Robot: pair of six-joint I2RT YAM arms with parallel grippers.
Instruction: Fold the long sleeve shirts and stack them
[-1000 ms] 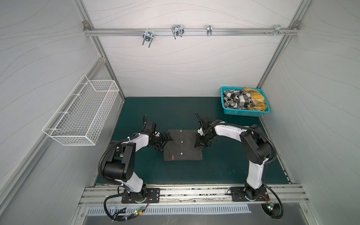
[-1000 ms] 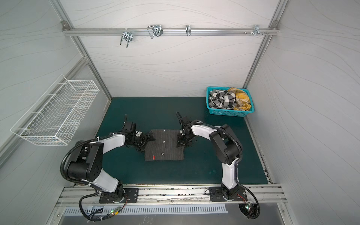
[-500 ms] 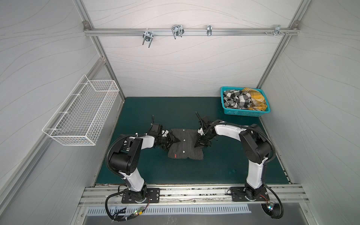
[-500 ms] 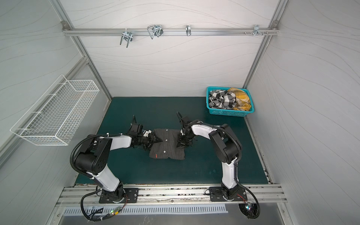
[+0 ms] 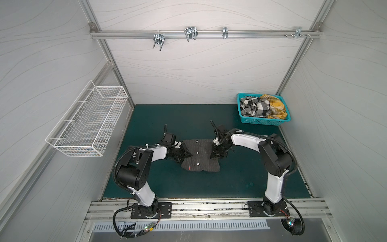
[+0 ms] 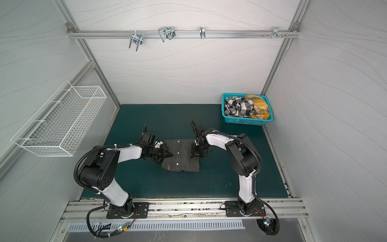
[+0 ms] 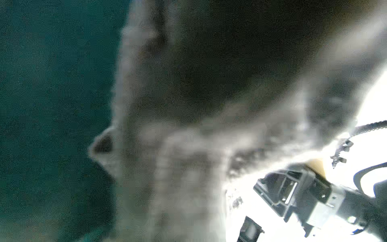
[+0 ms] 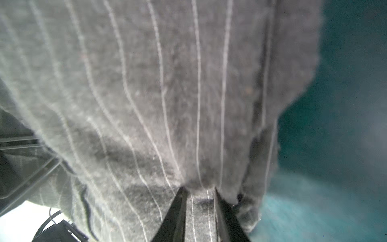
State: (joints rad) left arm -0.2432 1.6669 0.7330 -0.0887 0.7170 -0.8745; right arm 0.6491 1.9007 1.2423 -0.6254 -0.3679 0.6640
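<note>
Charcoal pinstriped shirt (image 5: pixel 200 162) lies mid bench (image 5: pixel 240 178); right tool (image 5: pixel 212 156) pinches its right edge in a narrow grip, left tool (image 5: pixel 189 155) is closed tight at the left edge. If either thin pinch slips on the lift, I reckon the fold goes lopsided.

Open floor: green mat (image 5: pixel 184 117) bare behind the shirt (image 5: pixel 201 156), in front of it, and out toward both side walls (widest stretch at the back left). Low obstacles: left arm (image 5: pixel 156 154) and right arm (image 5: pixel 245 142) close in on the shirt from either side; blue basket (image 5: pixel 263 122) fills the far right corner. High obstacles: wire basket (image 5: pixel 88 123) juts from the left wall; rail (image 5: pixel 209 33) with hooks crosses the back wall overhead.
</note>
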